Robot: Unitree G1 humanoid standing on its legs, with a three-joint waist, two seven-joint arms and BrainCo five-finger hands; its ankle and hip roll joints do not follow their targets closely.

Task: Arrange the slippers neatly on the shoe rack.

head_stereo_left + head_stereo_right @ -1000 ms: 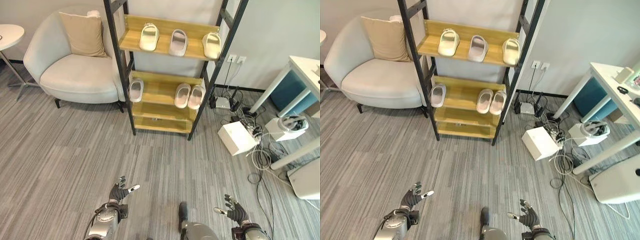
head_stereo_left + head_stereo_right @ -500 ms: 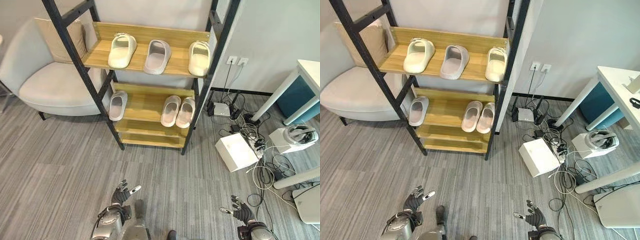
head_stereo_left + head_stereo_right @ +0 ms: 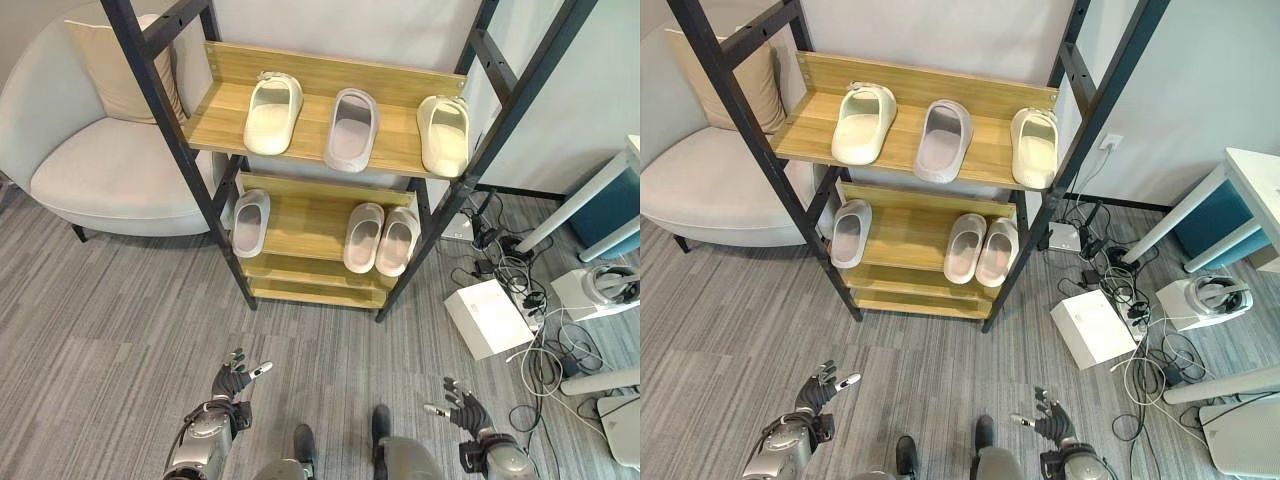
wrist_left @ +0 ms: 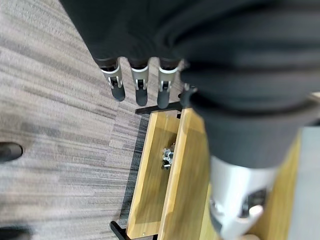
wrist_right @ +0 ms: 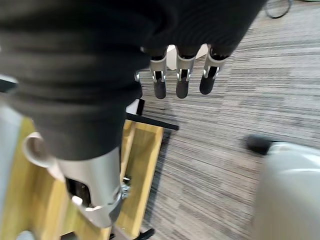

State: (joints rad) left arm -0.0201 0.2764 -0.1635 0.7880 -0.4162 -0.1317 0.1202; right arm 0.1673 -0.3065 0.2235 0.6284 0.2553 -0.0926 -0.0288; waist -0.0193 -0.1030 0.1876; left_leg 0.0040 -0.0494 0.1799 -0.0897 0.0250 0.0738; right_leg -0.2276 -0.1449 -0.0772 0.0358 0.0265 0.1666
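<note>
The shoe rack [image 3: 330,150] has a black frame and wooden shelves. Its top shelf carries a cream slipper [image 3: 272,100], a pale grey slipper [image 3: 351,115] and another cream slipper [image 3: 443,133], spaced apart. On the middle shelf one light slipper [image 3: 249,222] lies at the left end and a pair [image 3: 380,238] sits side by side at the right. My left hand [image 3: 232,382] and right hand [image 3: 463,412] hang low over the floor in front of the rack, fingers [image 4: 137,85] straight, both open and holding nothing.
A light armchair [image 3: 100,170] with a beige cushion [image 3: 110,70] stands left of the rack. To its right on the floor lie a white box [image 3: 487,317], tangled cables [image 3: 545,350] and a white device [image 3: 600,290], beside a desk leg [image 3: 575,205].
The whole picture has shifted: the camera has come closer to the rack, which looks larger and more central. The slippers lie as before. Both hands stay low and open.
</note>
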